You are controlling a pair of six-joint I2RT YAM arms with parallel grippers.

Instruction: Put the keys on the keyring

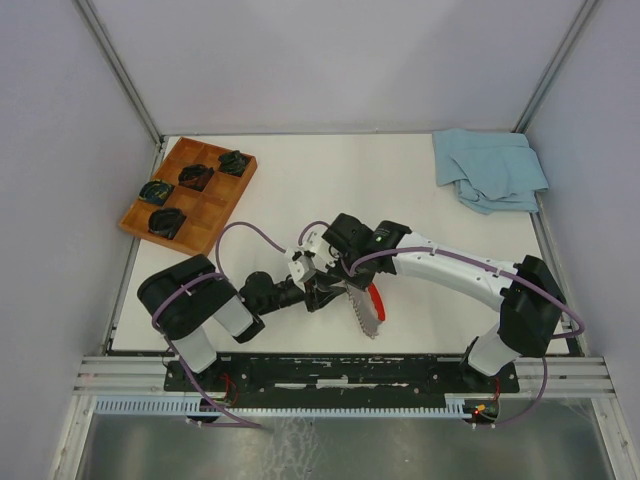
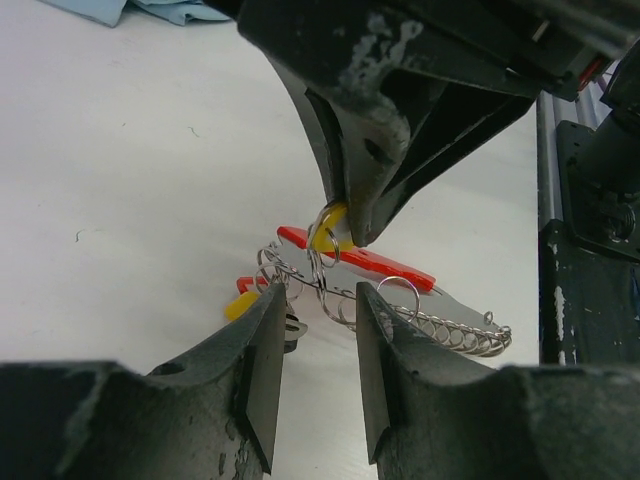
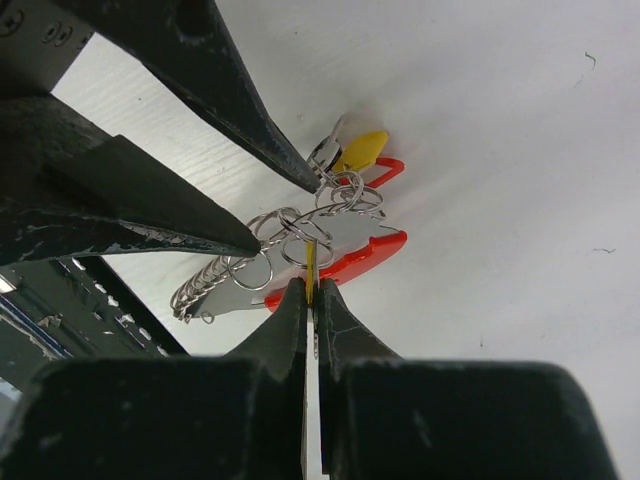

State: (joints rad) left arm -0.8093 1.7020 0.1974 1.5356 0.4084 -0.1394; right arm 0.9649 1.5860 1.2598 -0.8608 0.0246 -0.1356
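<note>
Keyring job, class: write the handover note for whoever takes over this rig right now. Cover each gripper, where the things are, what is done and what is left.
Right gripper: fingers shut on a yellow-headed key, over the table centre.
Left gripper: fingers open, straddling the keyring wire loops.
Red strap and beaded chain hang in the air between the grippers; a second yellow piece hangs beside the left gripper.
Done: key and ring meet.
Left: thread the keys on. Whether any is already on, I cannot tell.
</note>
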